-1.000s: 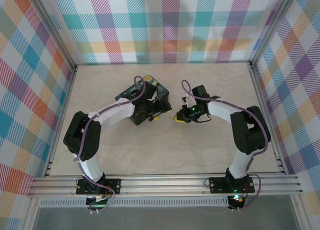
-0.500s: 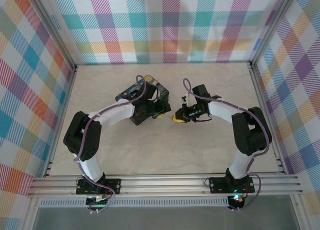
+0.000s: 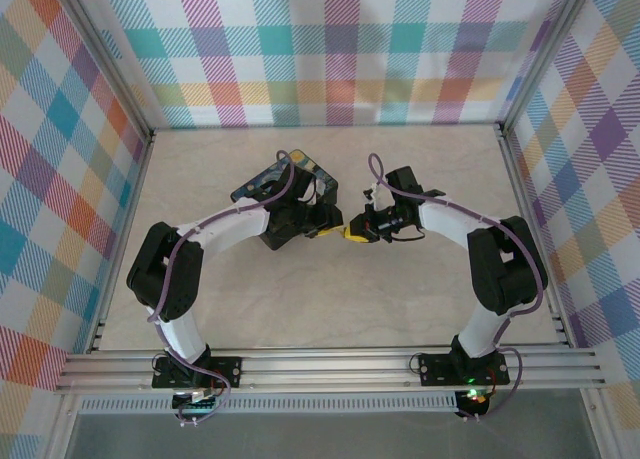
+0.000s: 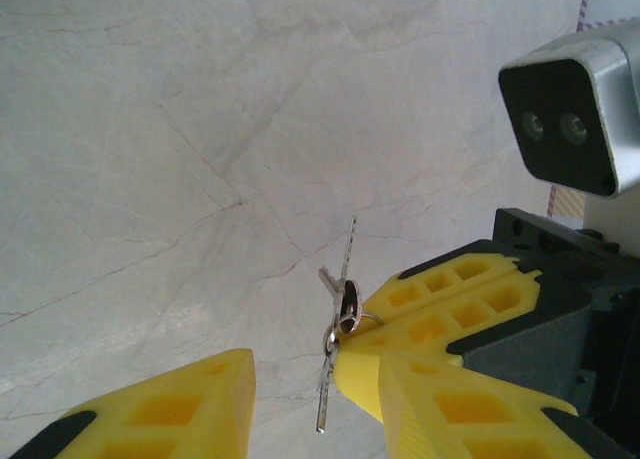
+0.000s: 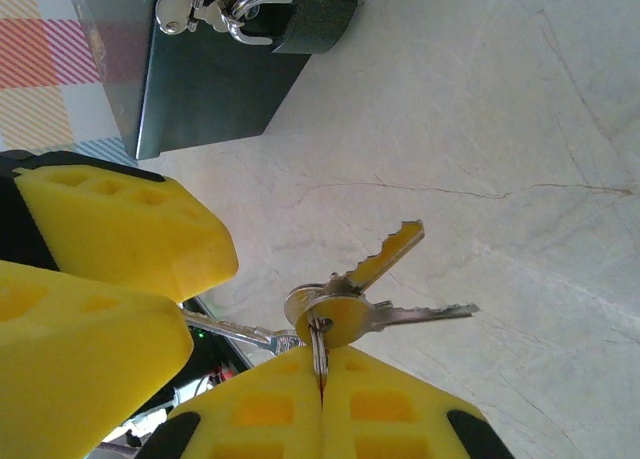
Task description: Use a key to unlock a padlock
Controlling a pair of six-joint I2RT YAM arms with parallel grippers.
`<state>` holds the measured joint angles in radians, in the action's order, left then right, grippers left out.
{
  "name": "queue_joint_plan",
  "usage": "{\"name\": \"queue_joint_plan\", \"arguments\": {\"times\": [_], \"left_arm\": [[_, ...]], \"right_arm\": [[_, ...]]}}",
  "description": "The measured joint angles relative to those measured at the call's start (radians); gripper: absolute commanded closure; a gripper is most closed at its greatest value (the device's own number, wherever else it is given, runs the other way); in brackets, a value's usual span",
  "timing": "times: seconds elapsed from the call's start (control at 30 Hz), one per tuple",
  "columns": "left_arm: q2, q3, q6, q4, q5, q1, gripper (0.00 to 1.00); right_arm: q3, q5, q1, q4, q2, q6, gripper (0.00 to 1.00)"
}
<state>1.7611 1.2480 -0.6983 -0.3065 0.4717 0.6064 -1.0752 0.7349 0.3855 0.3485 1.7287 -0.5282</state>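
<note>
- Tabletop (image 3: 330, 309): the near half, between the two arm bases, lies bare; a gripper can pass freely here.
- Box (image 5: 215, 89): stands left of centre, just behind the left gripper (image 4: 315, 374), and bars approach from the far left. The padlock (image 5: 300, 14) hangs from its hasp.
- Centre: the right gripper (image 5: 320, 371), jaws pinched on the keys (image 5: 370, 279), meets the left gripper's spread jaws tip to tip, so little room remains there.
- Plaid walls (image 3: 60, 199): bound the tabletop on its left, far and right sides.

Padlock (image 5: 318, 24) partly beyond the right wrist view's upper edge.
</note>
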Motion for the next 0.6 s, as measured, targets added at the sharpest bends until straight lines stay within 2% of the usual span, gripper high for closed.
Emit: {"name": "queue_joint_plan", "arguments": {"times": [0.07, 0.27, 0.4, 0.6], "left_arm": [[0.000, -0.002, 0.010, 0.000, 0.009, 0.000, 0.70], [0.000, -0.002, 0.016, 0.001, 0.024, 0.000, 0.72], [0.005, -0.002, 0.021, 0.003, 0.029, 0.000, 0.81], [0.016, -0.002, 0.034, 0.006, 0.038, 0.000, 0.87]], "right_arm": [[0.000, 0.003, 0.000, -0.008, 0.000, -0.008, 1.00], [0.000, 0.012, 0.000, -0.019, 0.000, -0.016, 1.00], [0.000, 0.012, 0.000, -0.019, -0.004, -0.016, 1.00], [0.002, 0.010, 0.000, -0.016, -0.009, -0.016, 1.00]]}}
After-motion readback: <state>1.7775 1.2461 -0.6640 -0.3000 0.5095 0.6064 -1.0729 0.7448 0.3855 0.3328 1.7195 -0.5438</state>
